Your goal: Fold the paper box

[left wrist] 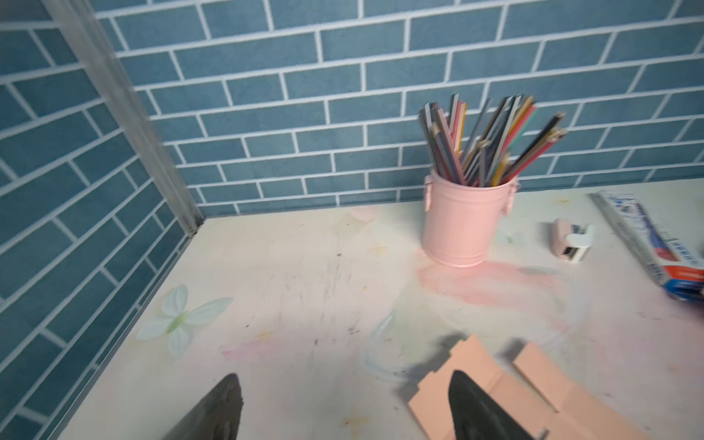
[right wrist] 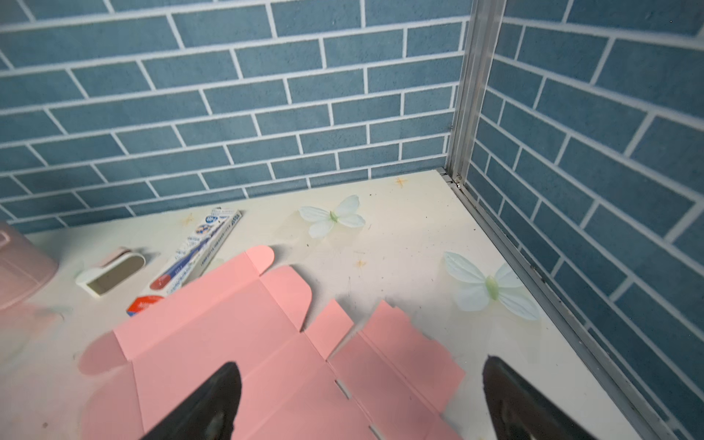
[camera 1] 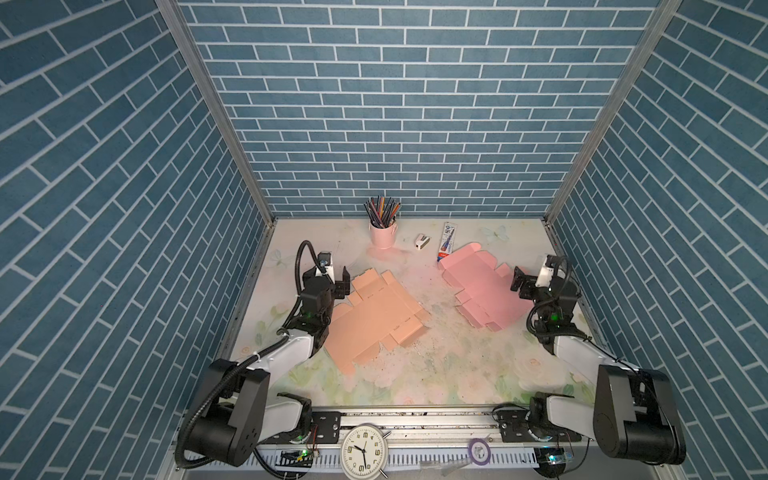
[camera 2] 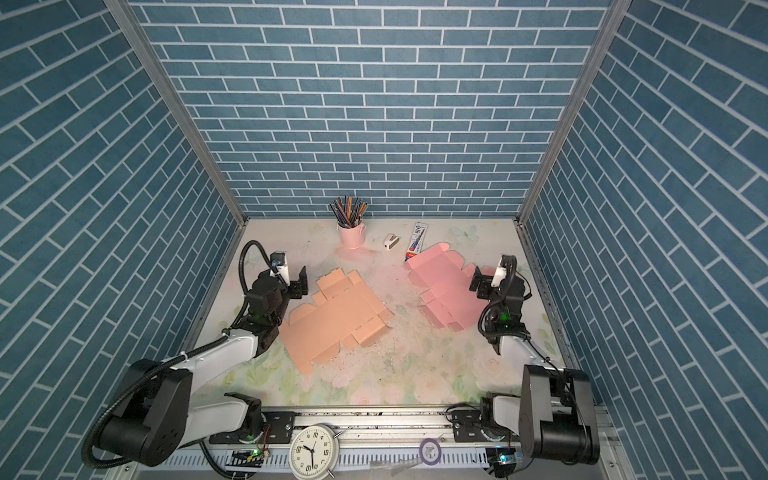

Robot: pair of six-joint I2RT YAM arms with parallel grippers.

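Nearest the camera, a clock (camera 1: 364, 453) is seen at the front rail. Two paper boxes are laid flat and unfolded on the table (camera 1: 436, 365), well apart: a peach paper box (camera 1: 374, 320) at the left and a pink paper box (camera 1: 486, 291) at the right. The left gripper (left wrist: 343, 377) is held with jaws wide apart and empty at the far left corner of the peach paper box. The right gripper (right wrist: 361, 362) is spread equally wide and empty over the right edge of the pink paper box. Neither gripper touches anything.

Unfolded flat: peach box blank (camera 1: 374, 322) left, pink box blank (camera 1: 486, 291) right.
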